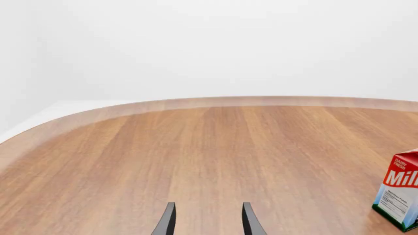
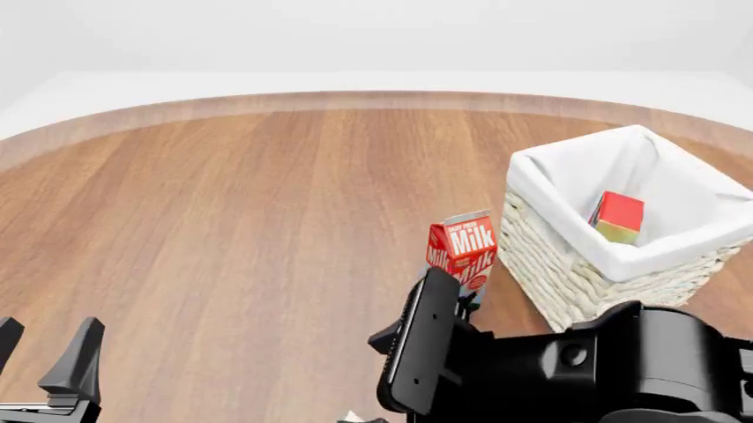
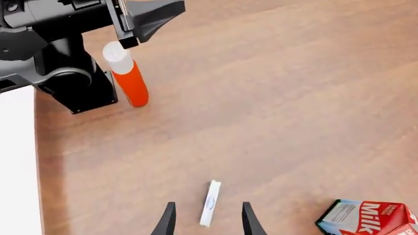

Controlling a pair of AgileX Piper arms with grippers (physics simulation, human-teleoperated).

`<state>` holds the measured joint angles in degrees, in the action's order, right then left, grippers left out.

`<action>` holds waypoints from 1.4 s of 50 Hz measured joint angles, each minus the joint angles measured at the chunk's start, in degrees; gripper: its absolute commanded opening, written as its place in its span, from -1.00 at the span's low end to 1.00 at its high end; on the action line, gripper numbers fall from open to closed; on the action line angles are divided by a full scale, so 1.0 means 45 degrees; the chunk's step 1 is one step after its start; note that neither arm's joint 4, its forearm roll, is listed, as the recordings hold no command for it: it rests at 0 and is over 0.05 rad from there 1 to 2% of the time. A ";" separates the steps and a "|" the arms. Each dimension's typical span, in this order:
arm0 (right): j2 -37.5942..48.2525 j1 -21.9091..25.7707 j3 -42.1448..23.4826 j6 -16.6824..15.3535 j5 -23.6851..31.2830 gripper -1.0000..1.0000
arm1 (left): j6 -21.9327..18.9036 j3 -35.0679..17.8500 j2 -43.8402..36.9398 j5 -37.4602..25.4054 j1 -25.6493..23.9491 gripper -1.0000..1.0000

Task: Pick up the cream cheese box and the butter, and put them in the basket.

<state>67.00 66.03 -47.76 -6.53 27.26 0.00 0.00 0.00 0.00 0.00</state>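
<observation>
In the left wrist view the left gripper [image 1: 207, 219] has its two dark fingers parted with bare wood between them and nothing in its hold; ahead lies the wooden desk [image 1: 196, 156] with its curved far edge; a red-and-white milk carton [image 1: 400, 197] stands upright at the border of the picture, partly cut off.

In the front view the left gripper [image 2: 45, 352] sits low at the near left corner, fingers apart and empty; the right arm [image 2: 565, 366] fills the near right as a bulky black mass, and its gripper cannot be made out here; the milk carton [image 2: 461, 251] stands upright just beyond that arm, close beside the basket [image 2: 565, 264] but whether they touch is unclear; the wicker basket with its white cloth liner stands at the right of the desk [image 2: 235, 229]; inside it the butter [image 2: 618, 217] leans tilted against the liner.

In the right wrist view the right gripper [image 3: 207, 220] points down at the desk [image 3: 274, 98], fingers spread and holding nothing; between them, on the wood, lies a thin white cream cheese box [image 3: 210, 203] seen edge-on, untouched by either finger; the milk carton [image 3: 369, 218] shows nearby at the picture's border; farther off an orange-red bottle with a white cap [image 3: 127, 74] stands beside the black base of the left arm [image 3: 65, 54].
</observation>
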 measured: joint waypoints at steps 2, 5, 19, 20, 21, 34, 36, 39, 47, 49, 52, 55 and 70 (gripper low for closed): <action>0.0069 -0.0020 0.0088 0.0016 -0.0088 1.00 | 0.0000 0.0000 0.0000 0.0000 0.0000 1.00; 0.0131 -0.0082 0.0223 0.0036 -0.0192 1.00 | 0.0000 0.0000 0.0000 0.0000 0.0000 1.00; 0.0107 -0.0646 0.1044 0.0171 -0.0546 1.00 | 0.0000 0.0000 0.0000 0.0000 0.0000 1.00; 0.0106 -0.0671 0.1077 0.0193 -0.0564 1.00 | 0.0000 0.0000 0.0000 0.0000 0.0000 1.00; 0.0114 -0.0689 0.1108 0.0217 -0.0589 1.00 | 0.0000 0.0000 0.0000 0.0000 0.0000 1.00; 0.0457 -0.0709 0.1240 0.0565 -0.0983 1.00 | 0.0000 0.0000 0.0000 0.0000 0.0000 1.00; 0.0530 -0.0693 0.1234 0.0636 -0.1063 1.00 | 0.0000 0.0000 0.0000 0.0000 0.0000 1.00; 0.0660 -0.0671 0.1235 0.0758 -0.1215 1.00 | 0.0000 0.0000 0.0000 0.0000 0.0000 1.00; 0.1096 -0.0618 0.1332 0.1092 -0.1708 1.00 | 0.0000 0.0000 0.0000 0.0000 0.0000 1.00; 0.1245 -0.0598 0.1388 0.1156 -0.1863 1.00 | 0.0000 0.0000 0.0000 0.0000 0.0000 1.00; 0.1434 -0.0571 0.1453 0.1227 -0.2055 1.00 | 0.0000 0.0000 0.0000 0.0000 0.0000 1.00; 0.1562 -0.0533 0.1510 0.1260 -0.2216 1.00 | 0.0000 0.0000 0.0000 0.0000 0.0000 1.00; 0.2003 -0.0536 0.1865 0.1311 -0.2852 1.00 | 0.0000 0.0000 0.0000 0.0000 0.0000 1.00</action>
<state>76.01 63.62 -39.37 -0.63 14.43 0.00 0.00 0.00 0.00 0.00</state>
